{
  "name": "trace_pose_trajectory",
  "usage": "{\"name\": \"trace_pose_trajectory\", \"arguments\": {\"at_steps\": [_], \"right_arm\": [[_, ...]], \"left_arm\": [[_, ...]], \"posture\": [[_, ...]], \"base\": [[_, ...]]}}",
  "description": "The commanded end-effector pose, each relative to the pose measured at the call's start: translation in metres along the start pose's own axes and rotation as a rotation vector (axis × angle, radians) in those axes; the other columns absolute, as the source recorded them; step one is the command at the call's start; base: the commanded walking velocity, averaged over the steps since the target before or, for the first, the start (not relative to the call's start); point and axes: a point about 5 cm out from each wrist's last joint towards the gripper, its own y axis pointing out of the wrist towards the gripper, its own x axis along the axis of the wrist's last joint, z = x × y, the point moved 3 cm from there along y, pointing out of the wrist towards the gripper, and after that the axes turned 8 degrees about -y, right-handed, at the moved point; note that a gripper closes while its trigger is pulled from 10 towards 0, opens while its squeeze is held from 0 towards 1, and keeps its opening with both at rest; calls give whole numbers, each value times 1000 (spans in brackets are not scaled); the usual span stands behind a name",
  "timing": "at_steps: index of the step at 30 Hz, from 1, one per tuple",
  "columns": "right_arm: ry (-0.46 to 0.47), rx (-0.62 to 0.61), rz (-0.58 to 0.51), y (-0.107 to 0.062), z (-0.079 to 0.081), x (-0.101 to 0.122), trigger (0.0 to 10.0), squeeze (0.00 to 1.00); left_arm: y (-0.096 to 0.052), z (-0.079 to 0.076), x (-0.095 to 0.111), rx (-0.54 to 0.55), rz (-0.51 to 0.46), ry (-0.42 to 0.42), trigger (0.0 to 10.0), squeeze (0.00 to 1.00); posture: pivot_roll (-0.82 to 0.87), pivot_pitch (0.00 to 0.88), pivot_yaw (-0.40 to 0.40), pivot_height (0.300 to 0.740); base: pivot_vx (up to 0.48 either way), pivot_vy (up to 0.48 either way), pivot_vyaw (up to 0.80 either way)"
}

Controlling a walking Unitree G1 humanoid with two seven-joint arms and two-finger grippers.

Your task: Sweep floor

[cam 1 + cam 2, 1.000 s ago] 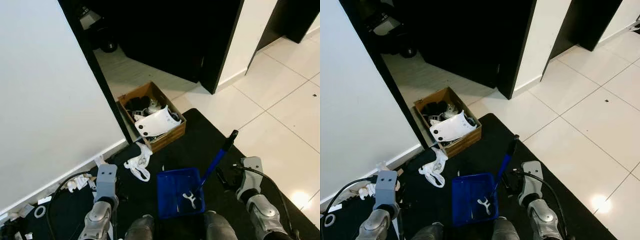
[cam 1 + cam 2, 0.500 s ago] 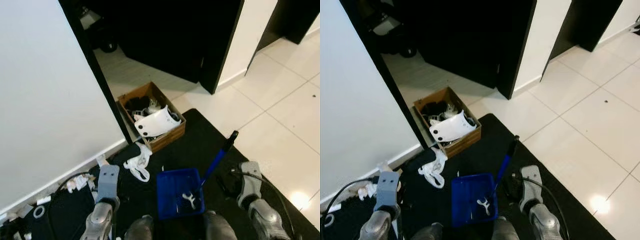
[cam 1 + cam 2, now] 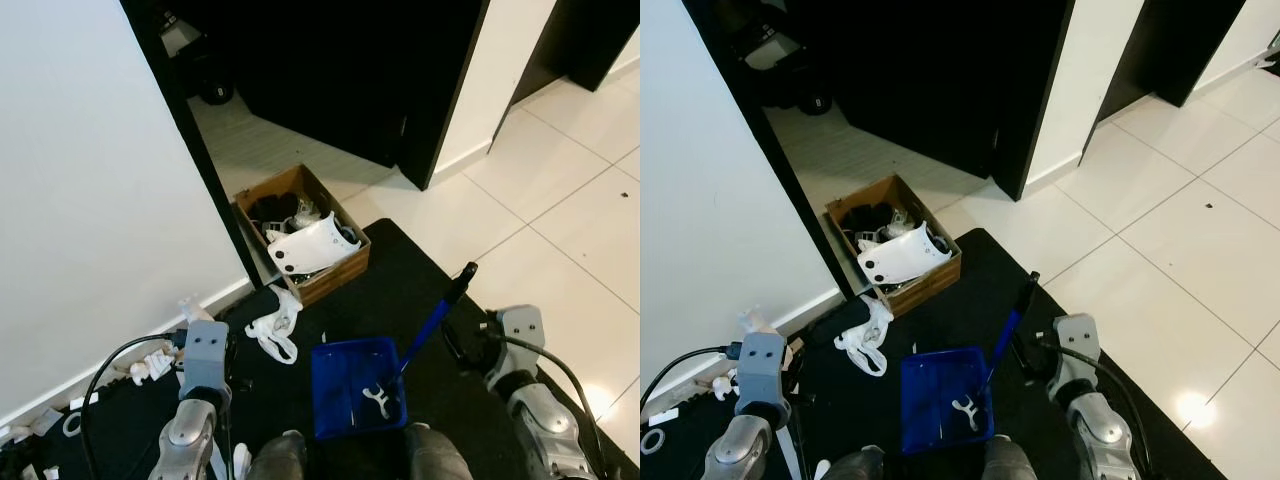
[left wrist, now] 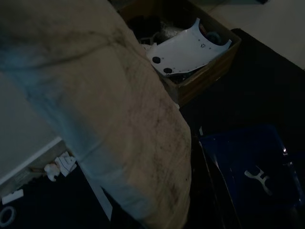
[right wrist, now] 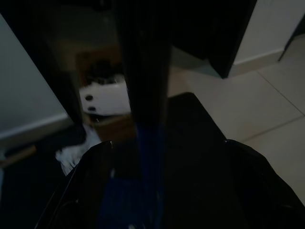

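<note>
A blue dustpan (image 3: 352, 386) lies on the black mat (image 3: 400, 270) at my feet, with a small white hook-shaped piece (image 3: 378, 398) in it. Its blue handle (image 3: 436, 316) with a black tip slants up to the right. My right gripper (image 3: 455, 340) is open beside that handle, which runs close across the right wrist view as a dark pole (image 5: 143, 95). My left gripper (image 3: 200, 325) is low on the left, shut on a pale broom handle (image 4: 124, 119). That handle continues as a white stick (image 3: 216, 460) below the arm.
An open cardboard box (image 3: 345, 270) with a white shell and dark clutter stands against the black door frame (image 3: 190, 140). A crumpled white bag (image 3: 275, 325) lies on the mat. Small white litter (image 3: 150, 362) lines the wall. White tiles (image 3: 560, 230) spread to the right.
My left arm has shifted a little to the left with the pale handle. My right arm has moved slightly right. The dustpan stays where it was.
</note>
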Motion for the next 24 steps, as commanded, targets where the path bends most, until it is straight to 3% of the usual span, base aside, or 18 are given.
{"name": "trace_pose_trajectory", "arguments": {"at_steps": [1, 7, 24], "right_arm": [[28, 13, 20, 2, 3, -2, 10000, 0], [20, 55, 6, 13, 13, 8, 10000, 0], [-33, 45, 56, 45, 8, 20, 10000, 0]], "left_arm": [[0, -3, 3, -14, -9, 34, 10000, 0], [0, -5, 5, -14, -4, 37, 10000, 0], [0, -7, 6, 11, -4, 23, 10000, 0]], "posture": [[-26, 92, 23, 740], [-9, 87, 17, 740], [13, 75, 5, 740]], "base": [[0, 0, 0], [0, 0, 0], [0, 0, 0]]}}
